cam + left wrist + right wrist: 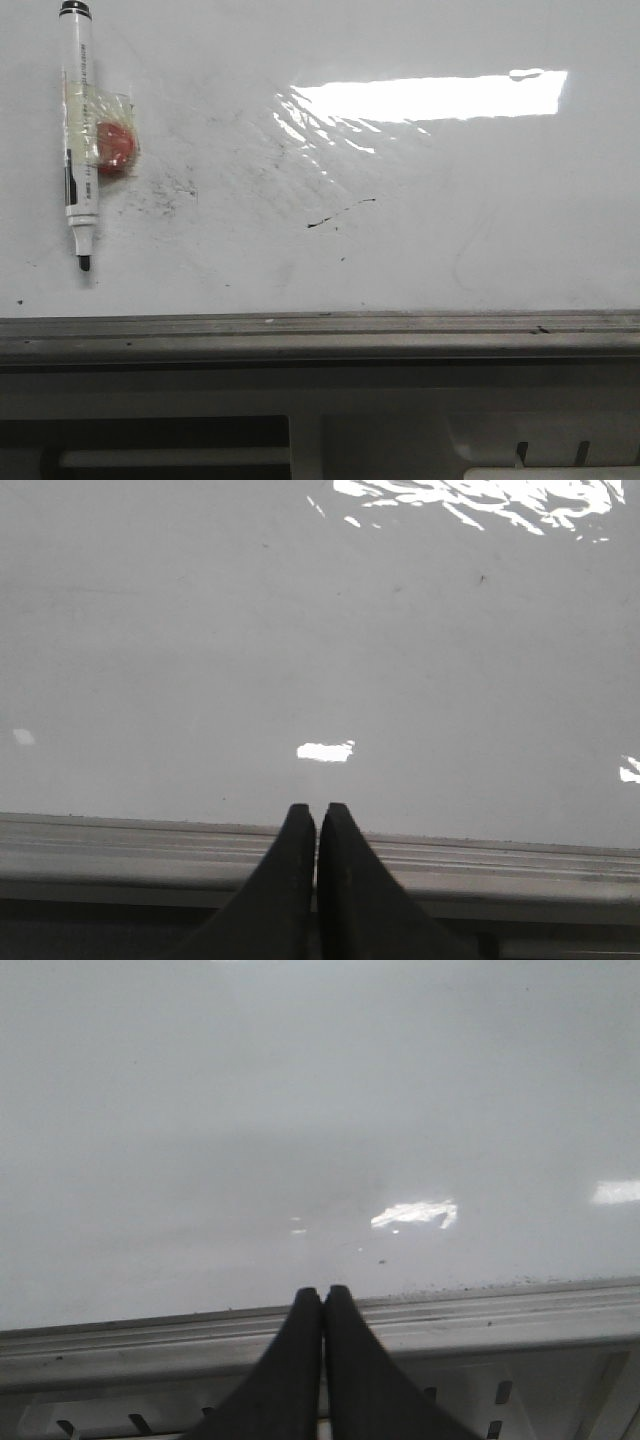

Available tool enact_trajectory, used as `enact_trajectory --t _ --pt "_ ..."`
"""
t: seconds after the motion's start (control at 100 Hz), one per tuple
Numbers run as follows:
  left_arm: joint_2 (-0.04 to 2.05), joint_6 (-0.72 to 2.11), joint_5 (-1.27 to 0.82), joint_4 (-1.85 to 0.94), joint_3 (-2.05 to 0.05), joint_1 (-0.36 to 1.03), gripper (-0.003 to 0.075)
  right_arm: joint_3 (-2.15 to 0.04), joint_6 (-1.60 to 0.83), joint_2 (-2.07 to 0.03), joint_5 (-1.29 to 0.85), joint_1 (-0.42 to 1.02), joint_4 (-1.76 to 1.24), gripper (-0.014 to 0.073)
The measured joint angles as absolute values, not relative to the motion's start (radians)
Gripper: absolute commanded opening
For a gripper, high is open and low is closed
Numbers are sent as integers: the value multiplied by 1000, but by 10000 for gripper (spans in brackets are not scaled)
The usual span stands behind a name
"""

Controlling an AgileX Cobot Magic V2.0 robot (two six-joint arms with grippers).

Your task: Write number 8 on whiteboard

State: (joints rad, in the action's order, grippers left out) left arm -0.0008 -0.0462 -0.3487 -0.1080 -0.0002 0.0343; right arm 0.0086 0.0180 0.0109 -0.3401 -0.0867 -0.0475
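Large glossy whiteboard [450, 200] across the front view, flat, with a grey metal edge rail [320, 335] along its near side. Bright light reflection [430, 97] over the upper middle of the surface, faint grey smears around it. No number 8 drawn anywhere in view; only a short black dash mark [340, 213] near the centre and small black smudges [170, 190] toward the left.

White marker [78, 130] lying on the board at far left, black cap end away from the rail, uncapped dark tip toward it. Clear tape [100, 125] wrapped around the barrel, holding a small red lump [115, 148] against its side. Nothing gripping it. No containers in view.

Left gripper [317, 815] seen in the left wrist view: black fingers pressed together, tips meeting, nothing between them, poised over the rail [320, 850] with bare board [300, 630] beyond. Right gripper [322, 1298] in the right wrist view likewise closed tight and empty, tips over the rail [320, 1335], bare board [300, 1110] beyond with a few dark specks along the edge. Neither gripper visible in the front view, and both well apart from the marker.
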Motion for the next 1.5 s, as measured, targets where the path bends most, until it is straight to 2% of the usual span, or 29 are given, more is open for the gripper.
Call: enact_trajectory --t 1.1,1.29,1.5 --pt "-1 -46 -315 -104 0 34 -20 9 18 11 -317 -87 -94 -67" --pt "-1 -46 -228 -106 0 34 -20 10 20 11 -237 -87 -133 -67" --pt "-1 -46 -136 -106 0 34 -20 10 20 11 6 -87 -133 -67"
